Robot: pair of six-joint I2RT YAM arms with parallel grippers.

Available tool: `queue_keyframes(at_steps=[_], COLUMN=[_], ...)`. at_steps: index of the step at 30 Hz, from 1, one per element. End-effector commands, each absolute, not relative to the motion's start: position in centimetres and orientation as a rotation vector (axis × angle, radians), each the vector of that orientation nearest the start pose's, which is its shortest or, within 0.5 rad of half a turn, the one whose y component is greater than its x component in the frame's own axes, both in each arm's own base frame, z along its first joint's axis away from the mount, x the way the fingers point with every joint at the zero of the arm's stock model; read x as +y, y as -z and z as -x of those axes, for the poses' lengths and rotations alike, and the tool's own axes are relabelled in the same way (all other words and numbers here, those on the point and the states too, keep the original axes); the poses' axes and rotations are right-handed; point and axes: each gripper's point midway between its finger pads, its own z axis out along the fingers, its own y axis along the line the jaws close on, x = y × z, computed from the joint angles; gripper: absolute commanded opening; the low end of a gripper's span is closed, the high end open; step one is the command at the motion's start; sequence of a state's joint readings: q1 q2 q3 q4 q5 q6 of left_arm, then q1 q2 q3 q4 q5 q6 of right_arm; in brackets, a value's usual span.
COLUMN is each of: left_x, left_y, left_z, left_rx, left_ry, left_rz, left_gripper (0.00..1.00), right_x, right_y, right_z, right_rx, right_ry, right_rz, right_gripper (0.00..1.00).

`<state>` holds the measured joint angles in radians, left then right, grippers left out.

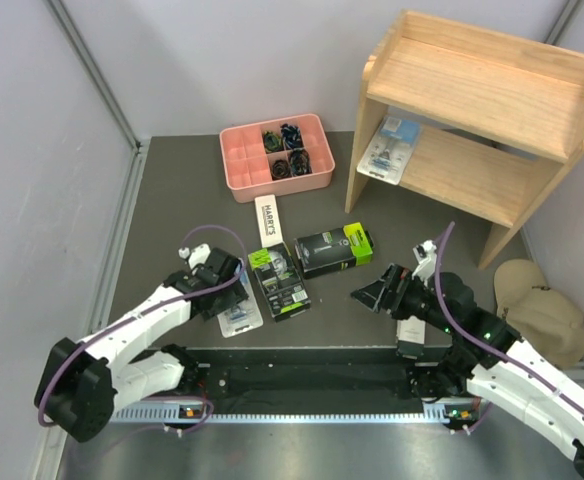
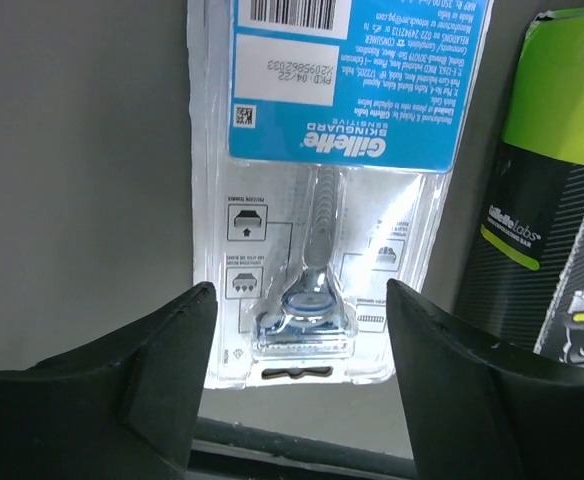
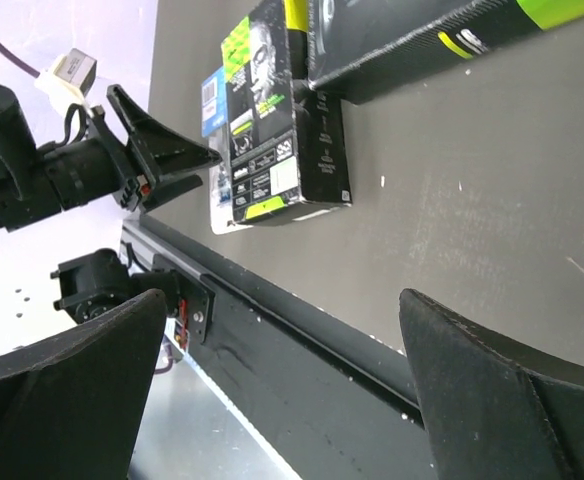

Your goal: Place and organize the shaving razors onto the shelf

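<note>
A clear blister razor pack with a blue card (image 2: 322, 200) lies flat on the table; it also shows in the top view (image 1: 240, 315). My left gripper (image 2: 300, 345) is open just above its near end, one finger on each side, not touching. Two black boxes with lime-green ends lie beside it: one (image 1: 279, 280) next to the pack and one (image 1: 334, 248) further right. A slim white box (image 1: 270, 219) lies behind them. Another blister pack (image 1: 390, 150) lies on the lower tier of the wooden shelf (image 1: 492, 95). My right gripper (image 1: 370, 293) is open and empty.
A pink divided tray (image 1: 276, 152) of small dark items stands at the back. A beige cap (image 1: 537, 305) lies at the right by the shelf's foot. The black front rail (image 3: 302, 330) runs along the table's near edge.
</note>
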<state>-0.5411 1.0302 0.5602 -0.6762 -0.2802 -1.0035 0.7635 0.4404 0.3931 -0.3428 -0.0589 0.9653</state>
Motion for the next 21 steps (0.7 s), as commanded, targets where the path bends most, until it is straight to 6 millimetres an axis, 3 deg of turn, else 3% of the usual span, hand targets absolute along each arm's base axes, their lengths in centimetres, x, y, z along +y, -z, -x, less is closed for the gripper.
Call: queue_keyframes(at_steps=[1, 6, 13, 14, 17, 18, 21], left_x=[-10.2, -10.6, -10.6, -10.6, -10.7, -10.8, -10.7], left_y=[-4.9, -4.0, -3.0, -2.8, -2.1, -1.9, -1.5], left_z=[-21.2, -22.3, -23.2, -23.2, -22.9, -22.7, -22.3], left_rx=[2.500, 2.529, 2.544, 2.546, 2.568, 2.580, 2.605], left_ry=[0.136, 0.095, 0.026, 0.029, 0.031, 0.038, 0.025], left_rz=[0.632, 0.596, 0.590, 0.590, 0.595, 0.593, 0.587], left_gripper=[0.69, 0.66, 0.47, 0.44, 0.19, 0.00, 0.00], right_x=[20.7, 20.5, 20.3, 20.3, 20.2, 20.2, 20.2], right_y=[-16.9, -16.9, -16.4, -16.4, -16.3, -16.3, -16.5], right_z=[-14.8, -14.7, -14.4, -14.4, -14.4, -14.4, -14.4], right_rx=[2.114, 2.111, 2.115, 2.115, 2.116, 2.114, 2.109], right_ry=[-1.186, -1.185, -1.192, -1.192, -1.190, -1.191, -1.193], right_rz=[-0.172, -0.183, -0.195, -0.198, -0.199, -0.199, -0.197], right_gripper=[0.99, 0.99, 0.99, 0.99, 0.99, 0.99, 0.99])
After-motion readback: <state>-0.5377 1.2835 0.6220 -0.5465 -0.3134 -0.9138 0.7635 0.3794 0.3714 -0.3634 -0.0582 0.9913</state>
